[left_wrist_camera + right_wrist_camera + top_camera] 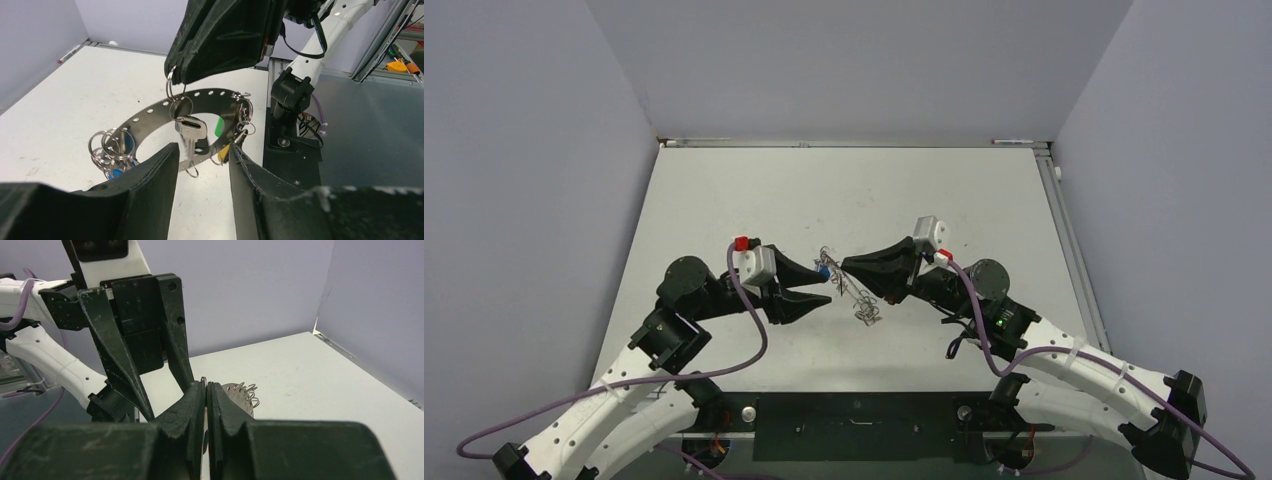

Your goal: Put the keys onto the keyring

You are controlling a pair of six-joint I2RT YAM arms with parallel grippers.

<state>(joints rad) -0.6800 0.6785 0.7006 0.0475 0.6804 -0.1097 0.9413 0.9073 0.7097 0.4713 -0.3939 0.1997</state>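
Note:
The keyring (159,111), a flat grey ring with holes round its rim, hangs tilted between the two grippers; it also shows in the top view (852,290) and the right wrist view (241,398). My right gripper (206,388) is shut on a small split ring (171,84), from which a silver key (190,131) dangles in front of the keyring. Keys with blue (116,172), green (220,125) and yellow (224,152) tags hang at its rim. My left gripper (202,157) is open and empty, its jaws just short of the keyring's lower edge.
The right arm's black base (290,130) stands at the table's near edge, beside a dark floor area. A marker pen (67,52) lies by the far wall. Grey walls enclose the white table (844,190) on three sides.

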